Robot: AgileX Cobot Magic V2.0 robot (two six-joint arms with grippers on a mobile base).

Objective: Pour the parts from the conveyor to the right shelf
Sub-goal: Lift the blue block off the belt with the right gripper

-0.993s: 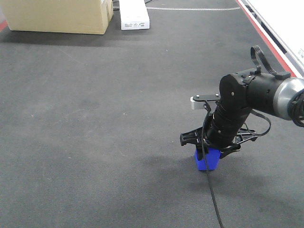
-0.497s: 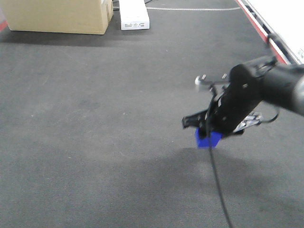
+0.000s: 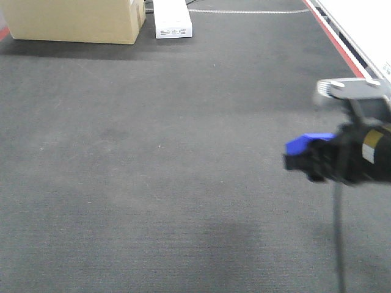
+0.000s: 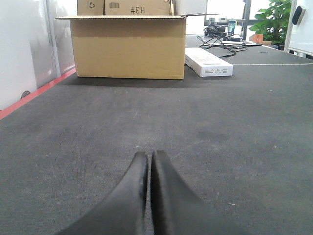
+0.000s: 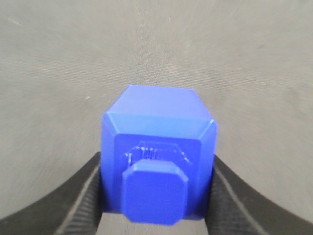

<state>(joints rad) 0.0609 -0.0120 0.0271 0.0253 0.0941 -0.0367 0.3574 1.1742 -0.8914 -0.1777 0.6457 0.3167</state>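
Left pincer [image 4: 148, 159]: smooth black fingers [image 4: 129, 198]

Smooth blue plastic bin [image 5: 157, 147], rough grey carpet [image 3: 153, 159]

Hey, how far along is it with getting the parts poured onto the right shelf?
Pickup looks done: the blue bin is clamped in the right gripper. That arm is blurred in the front view, so it is probably in transit. No shelf shows, so reaching it and pouring are left. The left gripper is shut, empty.
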